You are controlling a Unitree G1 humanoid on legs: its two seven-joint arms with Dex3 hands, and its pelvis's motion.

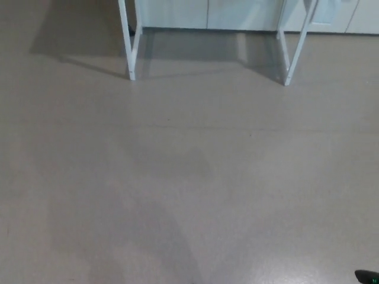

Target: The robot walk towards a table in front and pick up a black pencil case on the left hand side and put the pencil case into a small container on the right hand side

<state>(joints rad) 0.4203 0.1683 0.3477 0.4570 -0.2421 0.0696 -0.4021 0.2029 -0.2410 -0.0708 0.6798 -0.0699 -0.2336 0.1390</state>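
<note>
Bare grey floor (189,177); 2 white table legs (129,47) ahead; right hand (368,276) fingers' state unclear.

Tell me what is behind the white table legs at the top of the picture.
Behind the white metal table legs runs a row of pale cabinet fronts above the grey floor. The tabletop, pencil case and container lie out of frame.

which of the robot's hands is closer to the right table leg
Right. Only a tip of the right hand shows at the bottom right corner, far below the right table leg; the left hand is out of view.
</note>
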